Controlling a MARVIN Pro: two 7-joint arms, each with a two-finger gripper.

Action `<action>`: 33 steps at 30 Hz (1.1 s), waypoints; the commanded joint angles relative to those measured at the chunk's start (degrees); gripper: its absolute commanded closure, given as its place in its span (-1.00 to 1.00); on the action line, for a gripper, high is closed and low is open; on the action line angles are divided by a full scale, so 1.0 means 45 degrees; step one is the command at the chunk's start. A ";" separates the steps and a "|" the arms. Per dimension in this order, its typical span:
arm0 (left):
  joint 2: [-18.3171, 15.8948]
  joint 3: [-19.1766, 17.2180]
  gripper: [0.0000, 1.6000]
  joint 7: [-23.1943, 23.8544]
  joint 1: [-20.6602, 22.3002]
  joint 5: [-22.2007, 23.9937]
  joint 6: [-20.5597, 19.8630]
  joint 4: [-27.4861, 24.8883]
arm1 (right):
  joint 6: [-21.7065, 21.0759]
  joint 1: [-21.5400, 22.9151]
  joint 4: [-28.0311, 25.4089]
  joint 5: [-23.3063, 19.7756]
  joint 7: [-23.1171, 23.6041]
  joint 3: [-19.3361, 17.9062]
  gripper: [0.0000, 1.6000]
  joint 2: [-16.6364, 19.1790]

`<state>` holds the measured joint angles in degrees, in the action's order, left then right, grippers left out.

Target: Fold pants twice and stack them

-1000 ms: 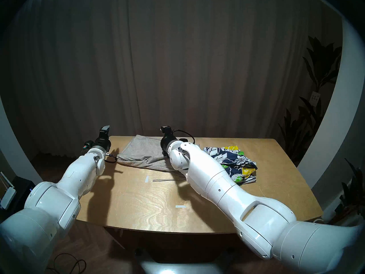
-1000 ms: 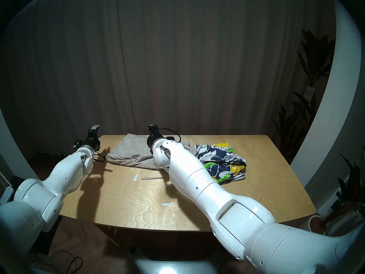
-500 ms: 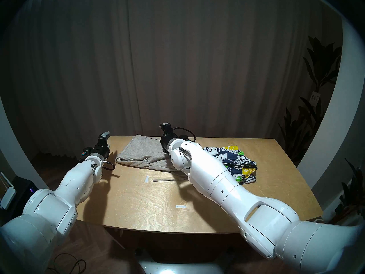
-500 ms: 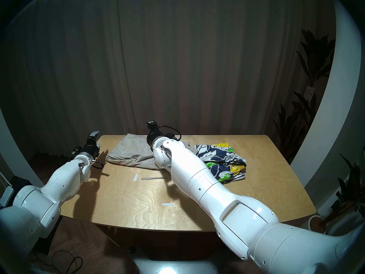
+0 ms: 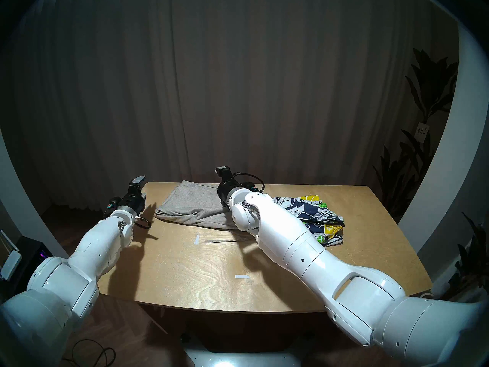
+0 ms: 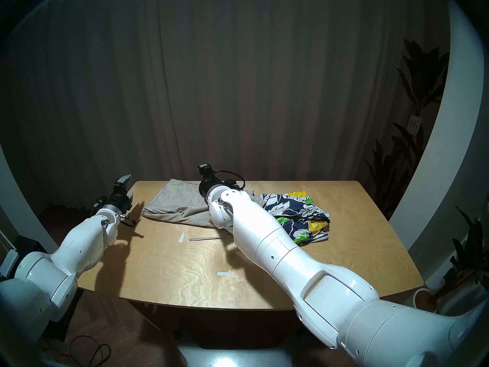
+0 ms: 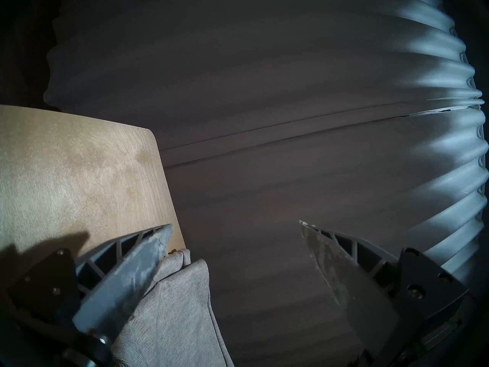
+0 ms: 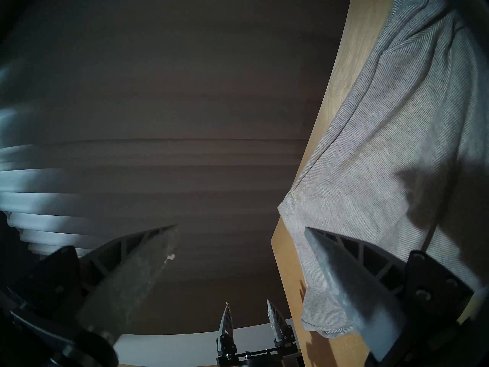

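Both pincers, left (image 7: 235, 242) and right (image 8: 238, 242), gape empty; next you grip the grey pants (image 5: 190, 207) for a fold.

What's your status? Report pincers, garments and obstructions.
Left pincer open, right pincer open, both empty. Grey pants flat on table, floral shorts crumpled beside them, unstacked. Nothing blocking.

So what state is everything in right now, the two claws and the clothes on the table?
Left claw: open, holding nothing, beside the table's far left corner.
Right claw: open, holding nothing, above the grey pants.
Grey pants: lying on the table, folded over, near edge rumpled.
Floral shorts: crumpled in a loose heap, not folded, right of the grey pants.
Table: bare wood with small tape marks.
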<state>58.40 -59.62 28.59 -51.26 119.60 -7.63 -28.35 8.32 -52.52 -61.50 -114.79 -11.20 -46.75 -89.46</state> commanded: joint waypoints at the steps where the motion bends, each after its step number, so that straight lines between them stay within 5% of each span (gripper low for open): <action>1: -0.0200 -0.0050 -1.00 0.0427 -0.0080 0.0023 -0.0236 -0.0483 | 0.0033 -0.0042 -0.0505 0.0103 0.0185 -0.0012 -1.00 0.0178; 33: -0.0237 0.0005 -1.00 0.1388 -0.0932 0.0242 -0.1584 -0.2355 | 0.0691 0.0274 -0.1302 0.1164 0.0615 -0.0979 -1.00 0.2636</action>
<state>57.38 -59.53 33.05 -55.68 120.71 -13.78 -36.03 10.50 -52.61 -65.48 -110.28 -9.45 -49.38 -80.27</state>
